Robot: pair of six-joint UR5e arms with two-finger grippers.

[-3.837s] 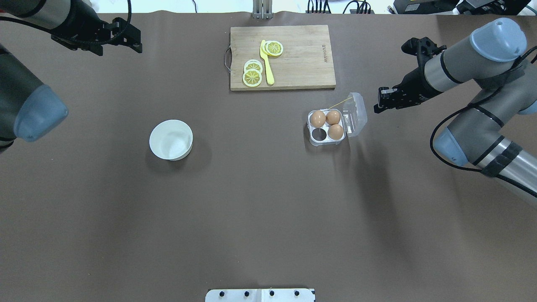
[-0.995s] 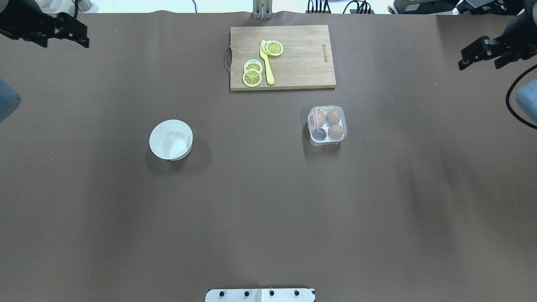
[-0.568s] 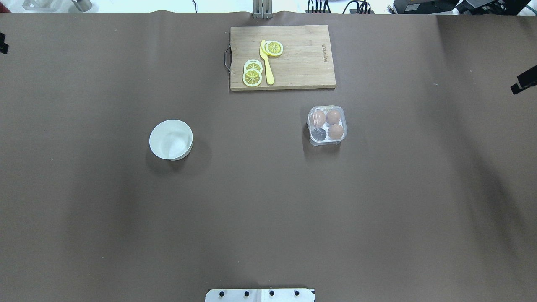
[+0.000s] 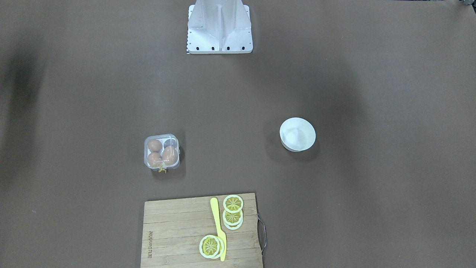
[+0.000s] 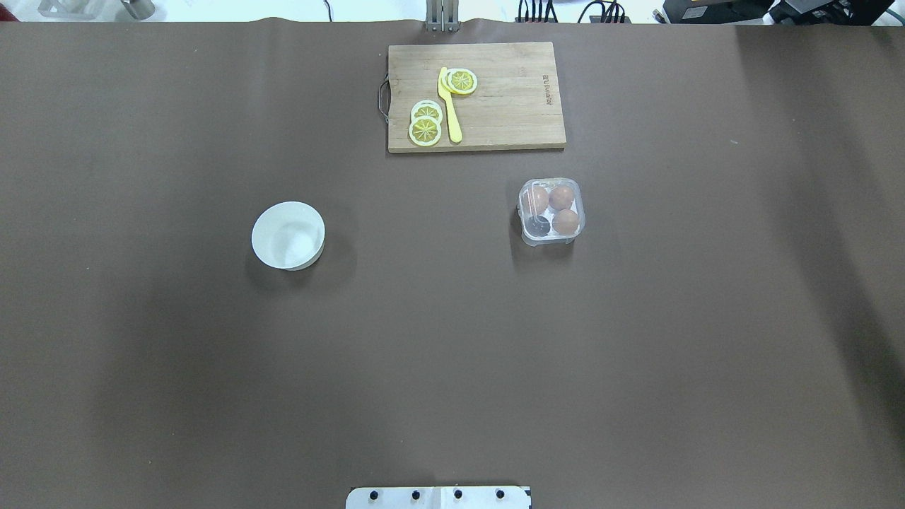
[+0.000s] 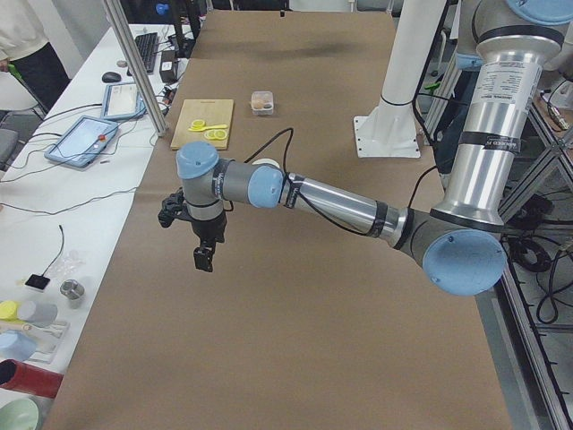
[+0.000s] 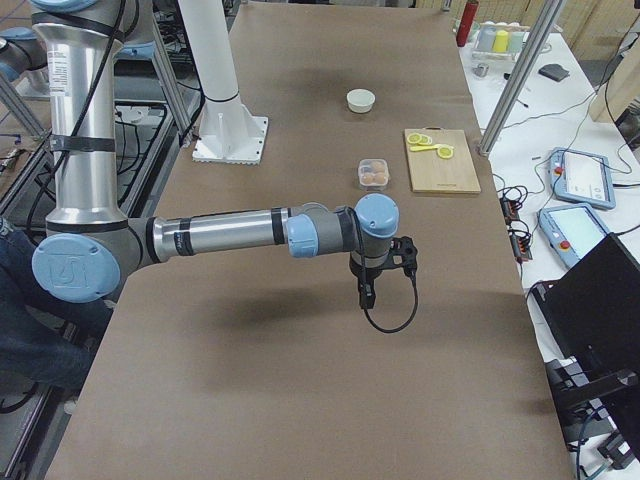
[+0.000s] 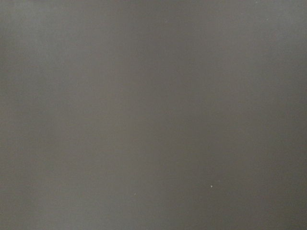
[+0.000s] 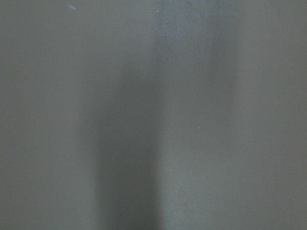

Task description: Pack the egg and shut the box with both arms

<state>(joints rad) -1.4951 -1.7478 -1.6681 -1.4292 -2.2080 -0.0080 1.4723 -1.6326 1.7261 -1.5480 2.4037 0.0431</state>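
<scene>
The clear box (image 5: 551, 211) (image 4: 162, 152) stands right of centre on the brown table with its lid down. Three brown eggs lie inside it and one cell is empty. The egg (image 4: 170, 154) (image 5: 537, 200) looks the longest of them. Neither gripper is near the box. My left gripper (image 6: 202, 262) shows only in the exterior left view, hanging over bare table far from the box (image 6: 261, 102). My right gripper (image 7: 366, 298) shows in the exterior right view, likewise over bare table. I cannot tell whether either is open or shut. Both wrist views show only brown table.
A white bowl (image 5: 288, 235) (image 4: 297, 134) sits left of centre. At the far edge a wooden cutting board (image 5: 509, 106) carries lemon slices (image 5: 425, 131) and a yellow knife (image 5: 450, 106). The white robot base (image 4: 219, 26) stands at the near edge.
The box lid, open 3.8 s ago, is down. Both arms have pulled back sideways and left the overhead view.
</scene>
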